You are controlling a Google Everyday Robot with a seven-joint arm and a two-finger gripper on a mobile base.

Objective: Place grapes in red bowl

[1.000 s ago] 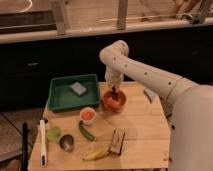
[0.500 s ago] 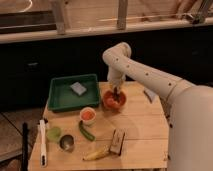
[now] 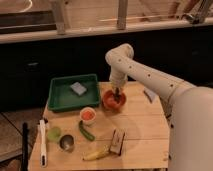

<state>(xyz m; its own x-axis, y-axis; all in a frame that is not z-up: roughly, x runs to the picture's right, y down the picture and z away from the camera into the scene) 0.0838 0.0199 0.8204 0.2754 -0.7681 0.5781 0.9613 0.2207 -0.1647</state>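
Dipping lower than a second ago, the gripper (image 3: pixel 117 94) reaches into the round orange-red bowl (image 3: pixel 108 103) near the desk's far edge — dark grapes (image 3: pixel 116 98) apparently inside, delivery nearly done — finger spread, cannot tell.

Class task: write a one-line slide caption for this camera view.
Robot gripper lowered over the red bowl beside a green tray on a wooden table.

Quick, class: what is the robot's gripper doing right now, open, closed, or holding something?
Gripper: down over the red bowl, above dark grapes; open or closed cannot be told.
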